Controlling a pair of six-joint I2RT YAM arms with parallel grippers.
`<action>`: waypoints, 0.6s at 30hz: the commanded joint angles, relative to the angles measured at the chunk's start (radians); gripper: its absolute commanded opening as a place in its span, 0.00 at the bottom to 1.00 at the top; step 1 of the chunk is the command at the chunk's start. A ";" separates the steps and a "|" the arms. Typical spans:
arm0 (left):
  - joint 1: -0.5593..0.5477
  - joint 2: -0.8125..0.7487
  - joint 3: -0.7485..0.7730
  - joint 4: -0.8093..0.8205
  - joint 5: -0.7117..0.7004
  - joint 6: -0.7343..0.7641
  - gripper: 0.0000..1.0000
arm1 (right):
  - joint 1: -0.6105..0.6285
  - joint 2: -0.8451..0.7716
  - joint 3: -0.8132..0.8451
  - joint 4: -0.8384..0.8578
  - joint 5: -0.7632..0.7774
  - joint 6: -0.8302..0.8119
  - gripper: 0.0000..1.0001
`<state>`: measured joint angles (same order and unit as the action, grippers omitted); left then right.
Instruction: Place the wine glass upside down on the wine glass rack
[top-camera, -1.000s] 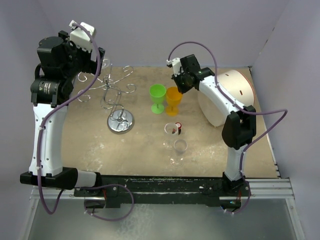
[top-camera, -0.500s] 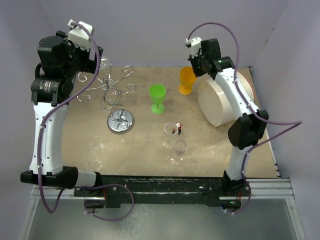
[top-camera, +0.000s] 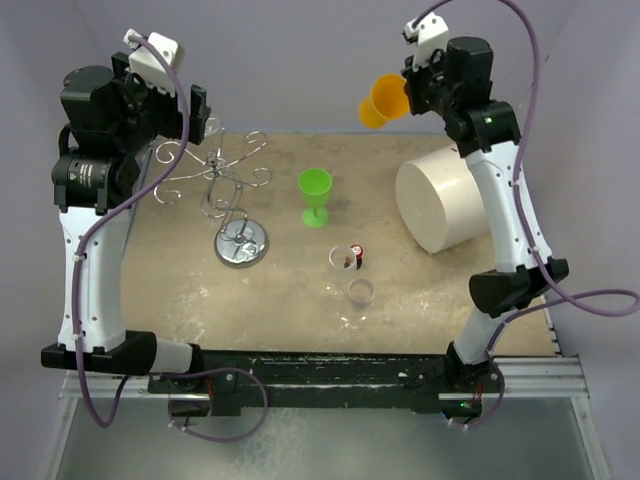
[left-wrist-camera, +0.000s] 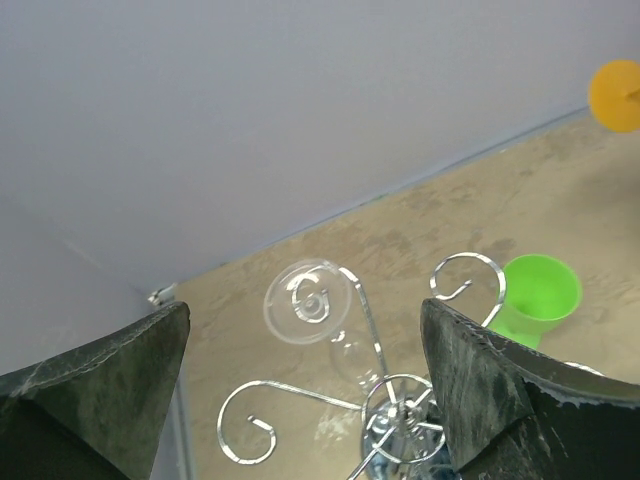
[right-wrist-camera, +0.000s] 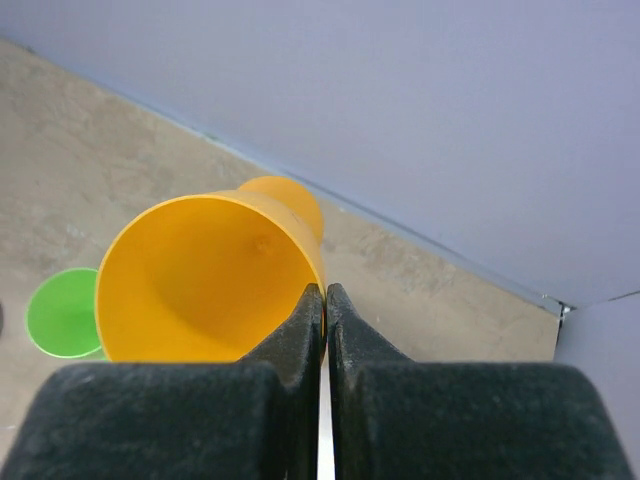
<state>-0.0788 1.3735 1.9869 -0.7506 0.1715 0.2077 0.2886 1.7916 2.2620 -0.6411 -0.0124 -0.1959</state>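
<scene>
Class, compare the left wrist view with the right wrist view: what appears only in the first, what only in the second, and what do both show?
Only the left wrist view: the curled wire arms of the wine glass rack, a clear glass that seems to hang from one arm, and the open left gripper. Only the right wrist view: the right gripper shut on the rim of the orange glass, with the cup's inside visible. Both: the orange glass, the green glass and the sandy tabletop.
</scene>
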 joint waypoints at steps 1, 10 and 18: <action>0.002 0.026 0.067 0.033 0.190 -0.102 0.99 | -0.002 -0.113 0.041 0.083 -0.032 0.035 0.00; -0.110 0.067 0.111 0.069 0.306 -0.207 0.99 | -0.002 -0.222 0.043 0.165 -0.155 0.088 0.00; -0.132 0.130 0.107 0.201 0.515 -0.423 0.96 | 0.000 -0.227 0.062 0.171 -0.350 0.130 0.00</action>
<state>-0.1967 1.4723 2.0590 -0.6815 0.5369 -0.0654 0.2886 1.5749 2.3054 -0.5205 -0.2253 -0.1101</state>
